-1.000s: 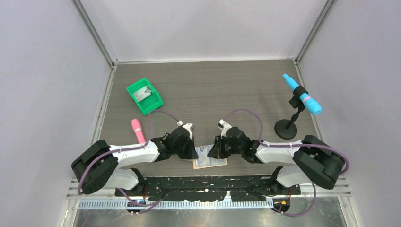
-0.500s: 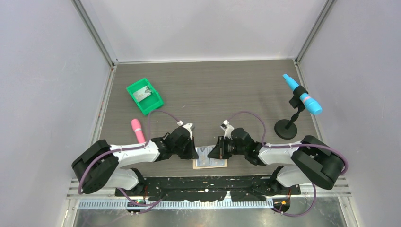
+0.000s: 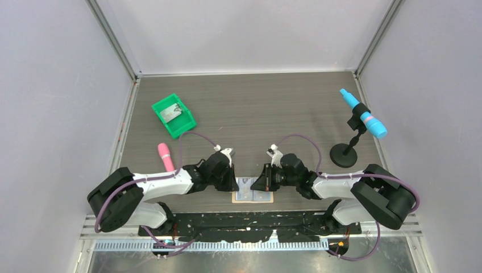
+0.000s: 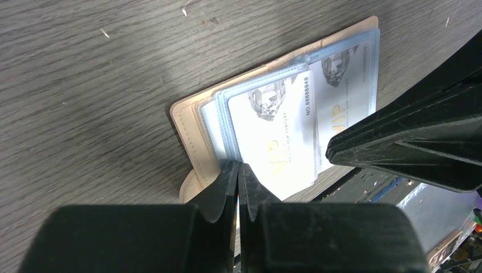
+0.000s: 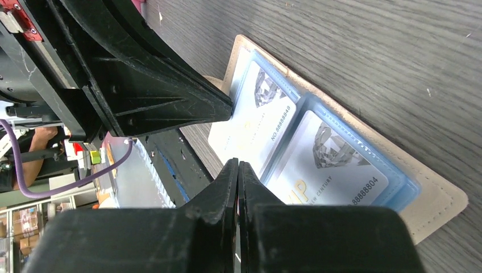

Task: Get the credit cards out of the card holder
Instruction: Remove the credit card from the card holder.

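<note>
"Where is the card holder point(image 3: 253, 197)?"

"Spread open on the surface point(image 3: 256, 108), directly beneath the left end effector point(image 3: 235, 183) and the right end effector point(image 3: 254, 183), which meet nose to nose over it."

"And the credit cards point(image 4: 273, 131)?"

"Two, in blue sleeves point(image 5: 406, 190). One lies toward the left end effector, whose fingers are pressed together at its corner. The right end effector is likewise closed tight, with its tips on that same card's edge. Whether either truly pinches the card, I cannot tell."
</note>
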